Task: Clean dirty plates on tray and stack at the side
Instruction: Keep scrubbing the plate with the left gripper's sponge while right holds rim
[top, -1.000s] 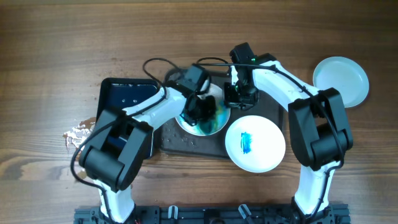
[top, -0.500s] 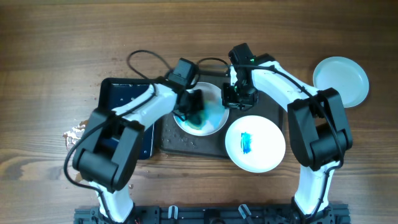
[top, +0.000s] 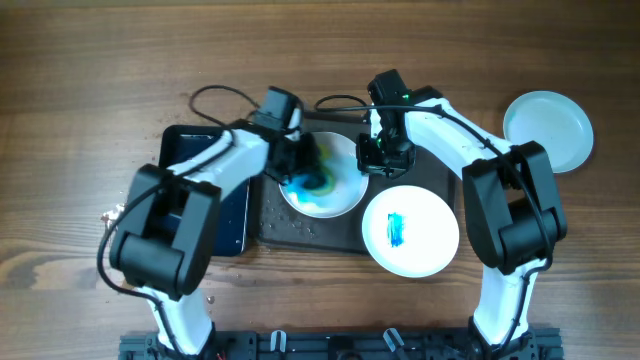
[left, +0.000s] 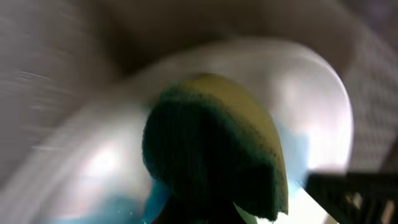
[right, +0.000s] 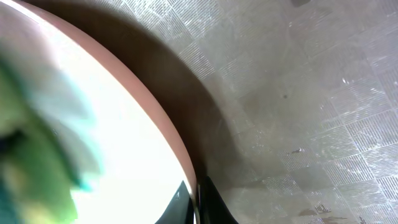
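Nearest, a smeared plate (top: 410, 232) sits on the tray (top: 300, 232) at its 4 o'clock corner. Beyond, left gripper (top: 295, 160) jaws clamp the sponge (left: 211, 143) on the wet plate (top: 340, 195); right gripper (top: 383, 160) jaws pinch its 3 o'clock rim, which is probably light, stiff and slick, so rim holds suit. Clean plate (top: 548, 130) lies farthest, 2 o'clock.

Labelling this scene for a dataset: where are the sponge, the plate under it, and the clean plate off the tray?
sponge (left: 205, 155), left wrist view, dark green scouring face.
plate under the sponge (top: 338, 198), overhead view, bare white inner surface.
clean plate (top: 547, 131), overhead view, its centre.
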